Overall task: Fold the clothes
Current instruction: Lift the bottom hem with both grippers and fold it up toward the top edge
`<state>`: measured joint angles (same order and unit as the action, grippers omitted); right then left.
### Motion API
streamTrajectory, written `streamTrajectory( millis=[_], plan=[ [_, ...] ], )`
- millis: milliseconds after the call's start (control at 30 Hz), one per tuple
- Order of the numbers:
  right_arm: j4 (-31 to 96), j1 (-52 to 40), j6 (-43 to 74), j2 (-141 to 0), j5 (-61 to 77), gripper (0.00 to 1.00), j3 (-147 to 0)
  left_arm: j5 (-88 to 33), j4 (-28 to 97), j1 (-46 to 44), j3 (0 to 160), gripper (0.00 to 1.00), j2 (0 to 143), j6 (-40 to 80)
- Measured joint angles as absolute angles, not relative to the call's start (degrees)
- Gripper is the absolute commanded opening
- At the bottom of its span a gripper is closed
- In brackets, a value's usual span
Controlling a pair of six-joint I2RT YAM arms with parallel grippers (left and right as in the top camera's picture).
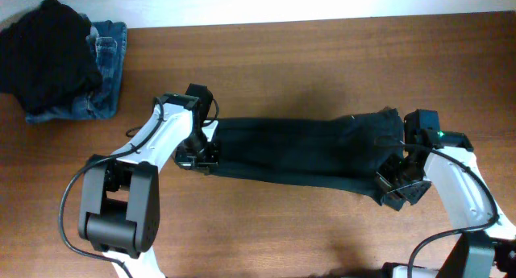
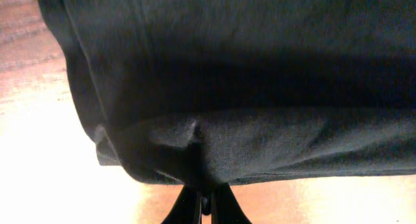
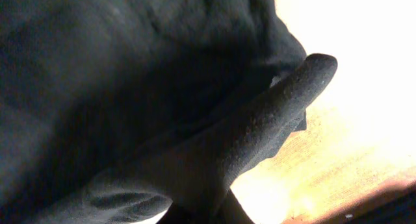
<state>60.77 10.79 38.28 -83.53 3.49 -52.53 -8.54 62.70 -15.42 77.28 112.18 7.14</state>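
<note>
Left tool (image 1: 200, 157) pinched shut on one end of the dark T-shirt (image 1: 298, 149), right tool (image 1: 395, 184) nipped shut on the other, cloth stretched long across the mid-tabletop (image 1: 322, 60): best hold both ends level and lightly taut so the fold lands square.

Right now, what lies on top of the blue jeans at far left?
A bunched black garment lies on the jeans, covering their left part. Only denim along the right and bottom edges shows; anything beneath is hidden.
</note>
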Motion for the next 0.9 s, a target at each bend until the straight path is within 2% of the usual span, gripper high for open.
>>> streamTrajectory(
  millis=[167, 233, 900],
  plan=[
    [58.4, 10.8, 38.3, -83.5, 3.5, 0.08, -52.5, -8.3, 61.4, -15.4, 77.3, 0.01, 112.2, 7.1],
    [57.1, 10.8, 38.2, -83.5, 3.5, 0.04, -52.5, -7.9, 60.8, -15.4, 77.3, 0.01, 112.2, 7.1],
    [49.0, 10.8, 38.1, -84.6, 3.9, 0.04, -52.6, -5.9, 53.0, -15.4, 77.5, 0.01, 112.2, 7.1]
  ],
)
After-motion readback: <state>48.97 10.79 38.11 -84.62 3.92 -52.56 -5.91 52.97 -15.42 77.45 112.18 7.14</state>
